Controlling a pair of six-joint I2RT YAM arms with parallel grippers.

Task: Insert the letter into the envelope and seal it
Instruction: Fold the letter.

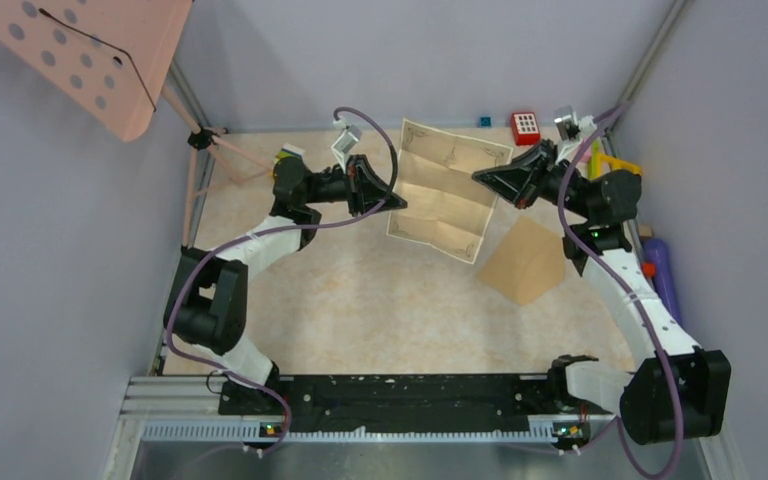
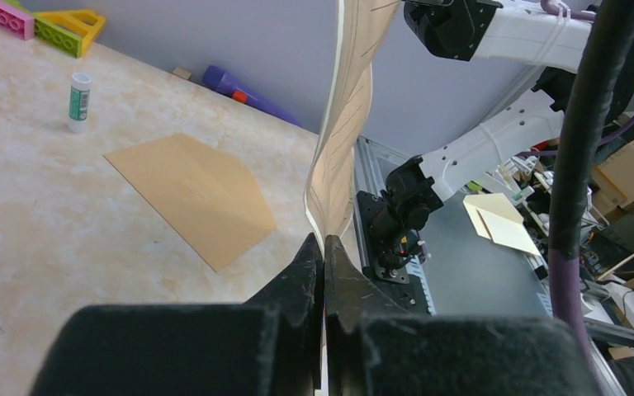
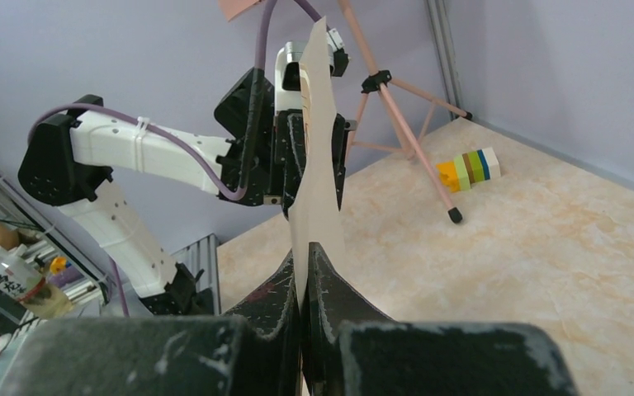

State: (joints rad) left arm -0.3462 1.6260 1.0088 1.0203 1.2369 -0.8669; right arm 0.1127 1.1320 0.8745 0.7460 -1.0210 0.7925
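Overhead, left hand (image 1: 398, 204) and right hand (image 1: 478, 177) clamp the letter (image 1: 448, 190); left wrist alone shows a glue stick (image 2: 78, 101).

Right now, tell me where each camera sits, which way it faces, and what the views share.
Top external: fixed above and behind, looking down on the table; left arm and right arm show, left gripper and right gripper pinching the letter between them.
Left wrist: on the left arm, facing across to the right arm, envelope flat on the table; own shut fingers show.
Right wrist: on the right arm, facing the left arm and pink tripod; own shut fingers show.
Shared: both wrist views see the letter edge-on.
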